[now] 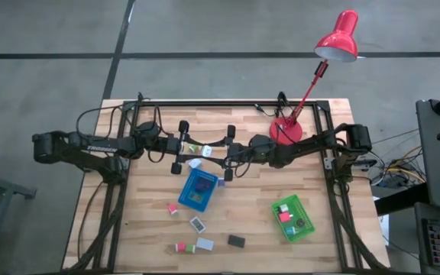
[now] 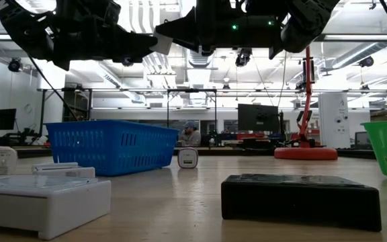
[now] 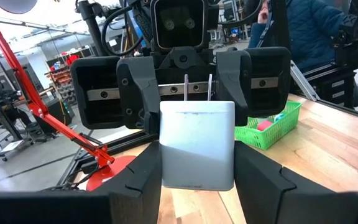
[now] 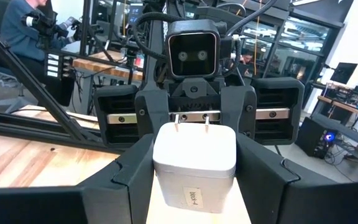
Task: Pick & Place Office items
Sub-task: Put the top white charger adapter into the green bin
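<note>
Bright overhead ceiling lights (image 2: 140, 17) glare; near foreground blurred.

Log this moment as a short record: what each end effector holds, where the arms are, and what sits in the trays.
left end effector: shut on white charger
right end effector: shut on white plug block
arm position: both raised mid-table, facing each other above the blue tray
green tray: holds red and other small items
loose items: several on the table near its front edge

The wooden table (image 1: 250, 229) carries a blue tray (image 1: 198, 189) centrally, a green tray (image 1: 292, 218) right, a red lamp (image 1: 286, 130) far right, and small blocks (image 1: 197, 224) near.
</note>
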Motion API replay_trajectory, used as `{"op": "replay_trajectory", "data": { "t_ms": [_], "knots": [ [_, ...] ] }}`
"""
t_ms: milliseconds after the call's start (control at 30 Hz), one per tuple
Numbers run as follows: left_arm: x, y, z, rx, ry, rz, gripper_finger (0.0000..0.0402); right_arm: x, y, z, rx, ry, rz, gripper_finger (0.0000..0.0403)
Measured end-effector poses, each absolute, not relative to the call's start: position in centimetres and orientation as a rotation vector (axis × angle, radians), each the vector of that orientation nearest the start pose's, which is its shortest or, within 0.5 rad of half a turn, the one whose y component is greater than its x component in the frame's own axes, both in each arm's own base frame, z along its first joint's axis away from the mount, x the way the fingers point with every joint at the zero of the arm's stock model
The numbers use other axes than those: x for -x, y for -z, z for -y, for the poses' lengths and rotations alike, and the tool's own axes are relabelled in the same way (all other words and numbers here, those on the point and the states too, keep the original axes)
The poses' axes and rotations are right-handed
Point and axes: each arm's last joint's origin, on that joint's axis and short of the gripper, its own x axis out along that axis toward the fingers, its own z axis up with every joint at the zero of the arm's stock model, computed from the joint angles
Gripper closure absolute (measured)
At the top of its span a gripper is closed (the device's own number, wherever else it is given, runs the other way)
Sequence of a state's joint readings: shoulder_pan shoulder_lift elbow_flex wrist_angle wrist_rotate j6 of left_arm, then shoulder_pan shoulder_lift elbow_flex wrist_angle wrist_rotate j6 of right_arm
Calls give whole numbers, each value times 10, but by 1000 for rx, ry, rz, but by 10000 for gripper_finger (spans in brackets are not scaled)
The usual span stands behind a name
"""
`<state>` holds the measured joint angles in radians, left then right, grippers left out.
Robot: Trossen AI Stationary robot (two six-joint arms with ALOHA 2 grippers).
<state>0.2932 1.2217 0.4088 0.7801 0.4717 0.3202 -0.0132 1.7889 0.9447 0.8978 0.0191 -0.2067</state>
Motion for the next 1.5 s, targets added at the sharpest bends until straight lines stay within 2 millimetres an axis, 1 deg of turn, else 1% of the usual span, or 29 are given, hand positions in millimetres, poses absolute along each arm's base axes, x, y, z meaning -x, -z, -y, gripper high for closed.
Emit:
{"op": "replay_trajectory", "data": {
  "t_ms": [267,333,400,467,533,600,767,967,1200,1367,1500],
  "knots": [
    [-229,-207,-55,-274,186,-50,241,-381,-221,6,204,36,33,226],
    [-229,-207,-55,-243,192,-55,195,-381,-220,5,212,22,35,226],
    [-229,-206,-55,-207,199,-68,132,-381,-221,4,225,10,38,226],
    [-229,-208,-55,-178,195,-66,81,-381,-221,4,225,7,45,226],
    [-230,-209,-56,-167,187,-77,47,-381,-221,4,225,9,45,226],
    [-231,-210,-56,-151,191,-113,31,-381,-221,4,224,16,43,226],
    [-230,-212,-56,-121,205,-240,26,-381,-222,4,221,20,43,226],
    [-221,-214,-53,-83,225,-386,25,-382,-220,5,217,24,21,226],
    [-213,-216,-52,-92,173,-416,24,-380,-216,5,199,21,-60,226],
    [-212,-212,-53,-87,131,-471,24,-373,-220,3,171,13,-139,226],
    [-211,-211,-54,-87,120,-483,24,-367,-221,-1,141,1,-227,226]
  ]
}}
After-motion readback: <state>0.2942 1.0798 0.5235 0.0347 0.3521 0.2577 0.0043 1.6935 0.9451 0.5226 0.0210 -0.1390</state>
